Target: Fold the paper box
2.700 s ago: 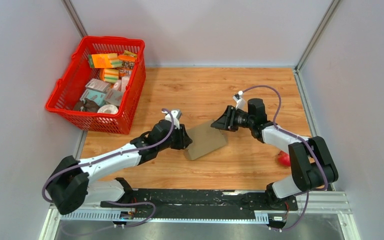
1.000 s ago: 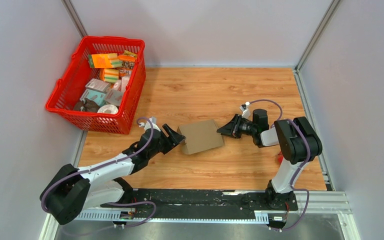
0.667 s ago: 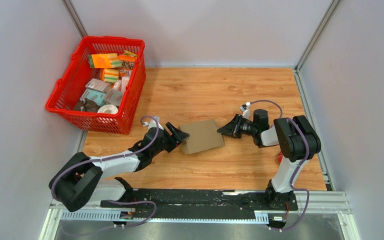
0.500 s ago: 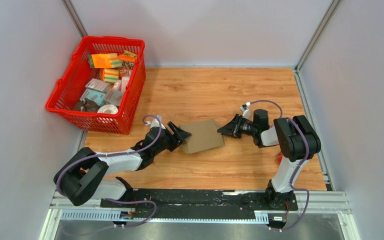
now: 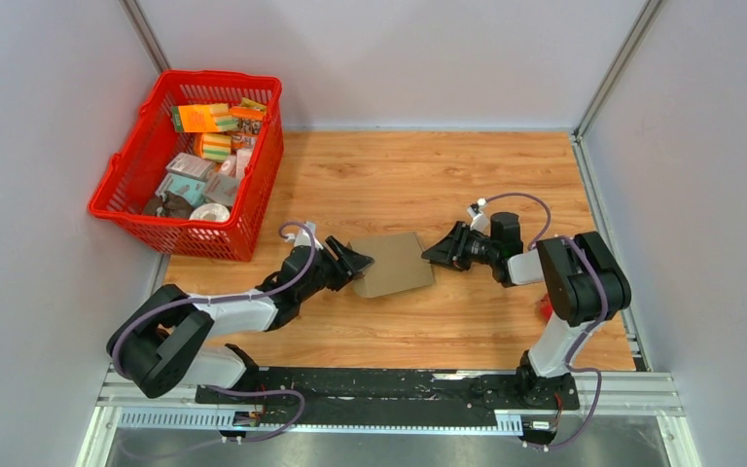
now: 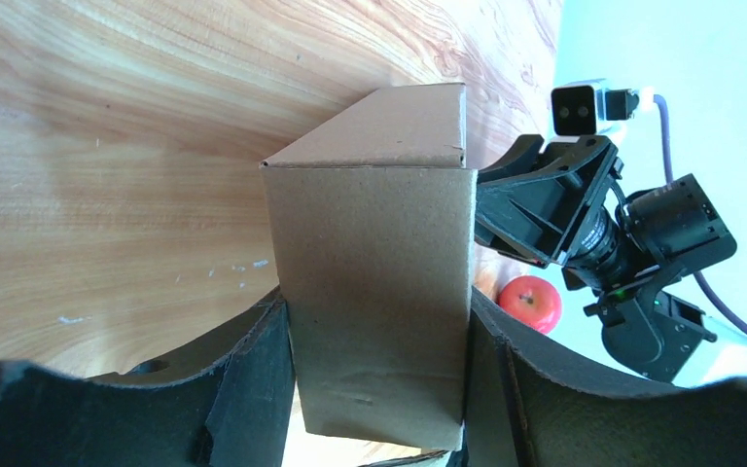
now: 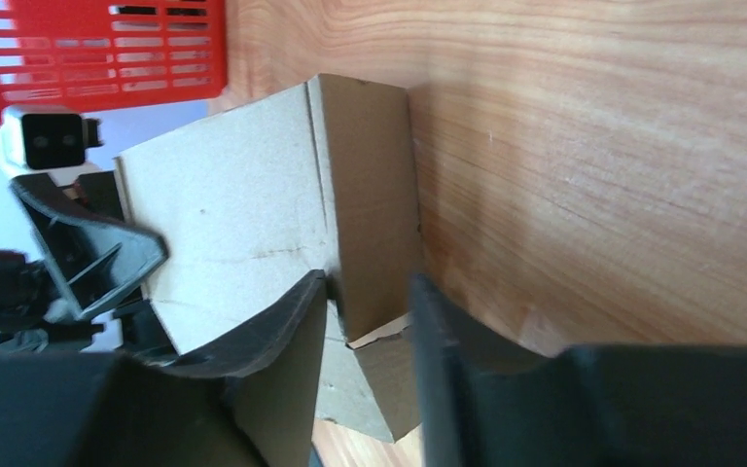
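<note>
The box [image 5: 396, 265] lies low on the counter [image 5: 399, 170], about midway between my two arms, a brown cardboard shell with its long faces level. My left jaws are spread wide and grasp its left end: in the left wrist view the box [image 6: 374, 292] fills the whole gap, and both fingers [image 6: 253, 389] sit tight against its side edges. A creased top face slopes away from that end toward the far arm.

My right jaws meet the box at its right end. In the right wrist view one of the fingers [image 7: 272, 341] lies over the broad face of the box [image 7: 233, 224], and the other stands just beside the narrow side face. A small flap shows below the gap. I cannot tell whether these jaws press the cardboard or only straddle it.

A red basket [image 5: 219, 76] full of small packs sits at the far left corner, well apart from the box. An apple [image 6: 528, 302] rests on the counter near my right arm.
</note>
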### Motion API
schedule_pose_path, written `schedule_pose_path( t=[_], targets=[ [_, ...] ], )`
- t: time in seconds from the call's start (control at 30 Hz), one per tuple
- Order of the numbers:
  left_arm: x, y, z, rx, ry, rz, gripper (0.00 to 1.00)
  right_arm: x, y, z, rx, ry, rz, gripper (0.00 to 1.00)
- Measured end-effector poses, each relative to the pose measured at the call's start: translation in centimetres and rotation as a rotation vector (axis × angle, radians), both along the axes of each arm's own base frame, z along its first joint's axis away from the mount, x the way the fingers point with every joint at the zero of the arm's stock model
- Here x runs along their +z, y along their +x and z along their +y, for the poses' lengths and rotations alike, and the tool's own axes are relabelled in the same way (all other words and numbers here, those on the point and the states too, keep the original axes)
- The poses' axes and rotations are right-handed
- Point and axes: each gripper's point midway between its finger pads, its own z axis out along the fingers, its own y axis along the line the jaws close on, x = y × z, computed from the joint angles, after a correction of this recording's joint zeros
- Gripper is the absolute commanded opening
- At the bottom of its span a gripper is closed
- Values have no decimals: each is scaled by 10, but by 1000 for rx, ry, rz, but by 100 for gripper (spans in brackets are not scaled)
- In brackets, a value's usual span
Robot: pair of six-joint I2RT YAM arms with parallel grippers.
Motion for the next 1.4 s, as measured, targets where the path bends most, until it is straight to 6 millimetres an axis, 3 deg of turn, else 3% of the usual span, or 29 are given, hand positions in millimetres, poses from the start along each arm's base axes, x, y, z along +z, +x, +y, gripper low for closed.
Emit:
schedule_pose_path(
  t=[0.13, 0.23, 0.33, 0.4, 0.53, 0.67, 0.83, 0.97, 1.23, 1.4],
  targets=[
    [2, -7, 4, -3, -12, -1, 54, -3, -6, -4, -23, -112, -6, 72],
    [5, -14, 5, -10, -33, 17, 54, 1, -11, -14, -67, -229, -16, 80],
    [8, -21, 7, -14, -53, 43, 54, 22, -14, -21, -104, -342, -75, 86],
    [12, -26, 8, -18, -69, 64, 54, 47, -16, -17, -112, -414, -155, 90],
    [21, -36, 10, -29, -101, 122, 55, 100, -40, 15, -34, -514, -395, 96],
    [33, -43, 13, -31, -164, 201, 54, 134, -100, 61, 142, -590, -692, 97],
    [45, -59, 18, -49, -210, 301, 54, 139, -159, 86, 332, -699, -979, 99],
    [62, -73, 20, -83, -241, 353, 54, 141, -179, 92, 400, -772, -1128, 100],
    [56, -102, 20, -127, -273, 530, 54, 103, -169, 90, 475, -1112, -1266, 98],
    [49, -112, 23, -123, -305, 586, 54, 98, -168, 92, 499, -1173, -1309, 95]
  ],
)
